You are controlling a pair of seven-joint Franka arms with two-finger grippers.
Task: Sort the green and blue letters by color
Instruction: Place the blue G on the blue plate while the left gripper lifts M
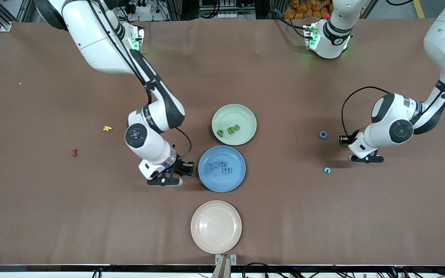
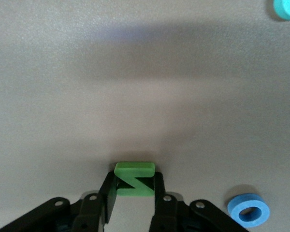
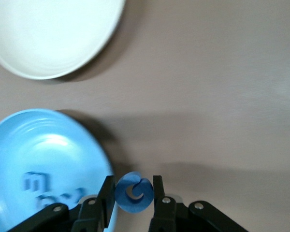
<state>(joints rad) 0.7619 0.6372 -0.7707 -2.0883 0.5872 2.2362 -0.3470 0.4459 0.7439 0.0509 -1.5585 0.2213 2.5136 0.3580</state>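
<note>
My right gripper (image 1: pixel 187 168) is shut on a blue letter (image 3: pixel 134 192), low beside the rim of the blue plate (image 1: pixel 207 181) at the right arm's end. That plate (image 3: pixel 19 145) holds three blue letters (image 1: pixel 221 166). My left gripper (image 1: pixel 344 139) is closing on a lime green letter (image 2: pixel 134 179), low over bare table near the left arm's end. The green plate (image 1: pixel 245 116), farther from the front camera than the blue plate, holds three green letters (image 1: pixel 228 130).
A cream plate (image 1: pixel 216 226) lies empty nearest the front camera. A blue ring (image 1: pixel 323 134) and a teal arch-shaped letter lie by my left gripper. A yellow letter (image 1: pixel 107 128) and a dark red letter (image 1: pixel 74 153) lie toward the right arm's end.
</note>
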